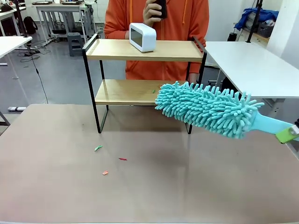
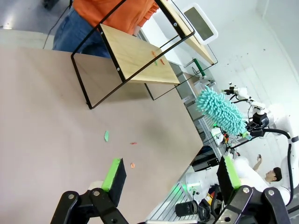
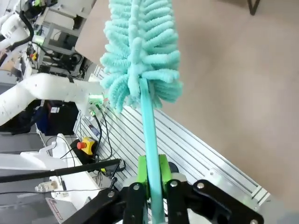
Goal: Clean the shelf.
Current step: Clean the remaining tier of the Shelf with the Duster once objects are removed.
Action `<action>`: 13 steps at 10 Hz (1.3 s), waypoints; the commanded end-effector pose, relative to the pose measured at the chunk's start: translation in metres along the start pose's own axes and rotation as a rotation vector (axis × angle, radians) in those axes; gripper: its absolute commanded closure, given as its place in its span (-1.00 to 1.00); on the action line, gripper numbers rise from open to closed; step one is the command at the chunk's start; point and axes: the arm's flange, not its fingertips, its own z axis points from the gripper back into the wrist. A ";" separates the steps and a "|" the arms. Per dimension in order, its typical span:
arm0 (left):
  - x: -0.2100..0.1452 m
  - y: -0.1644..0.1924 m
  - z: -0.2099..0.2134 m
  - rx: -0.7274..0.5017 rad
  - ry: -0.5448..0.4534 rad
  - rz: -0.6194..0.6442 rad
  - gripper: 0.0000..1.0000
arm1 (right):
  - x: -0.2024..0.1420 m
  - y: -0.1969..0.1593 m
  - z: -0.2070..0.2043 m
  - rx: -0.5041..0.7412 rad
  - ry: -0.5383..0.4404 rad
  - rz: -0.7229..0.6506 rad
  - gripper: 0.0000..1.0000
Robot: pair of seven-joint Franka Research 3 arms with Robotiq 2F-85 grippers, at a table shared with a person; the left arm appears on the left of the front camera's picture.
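The shelf (image 1: 173, 50) sits out past the right gripper (image 1: 288, 134), which is clamped on the handle of the teal duster (image 1: 205, 108). The fluffy head is still short of the lower board, off to its right. A green scrap (image 1: 153, 91) lies on that board, so I'd keep the head low and flat, sweep outward, and dodge the black leg. The left gripper (image 2: 171, 175) hangs wide open and empty, well short of the shelf.
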 end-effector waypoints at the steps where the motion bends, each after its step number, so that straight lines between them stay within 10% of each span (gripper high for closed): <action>1: 0.001 -0.002 -0.001 -0.019 -0.022 -0.019 -1.00 | 0.028 -0.001 -0.016 -0.054 -0.049 -0.037 0.75; 6: 0.001 -0.002 -0.001 -0.019 -0.022 -0.019 -1.00 | 0.108 -0.019 -0.085 -0.172 -0.196 -0.137 0.75; 13: 0.001 -0.002 -0.001 -0.019 -0.022 -0.019 -1.00 | 0.128 -0.035 -0.131 -0.260 -0.408 -0.234 0.75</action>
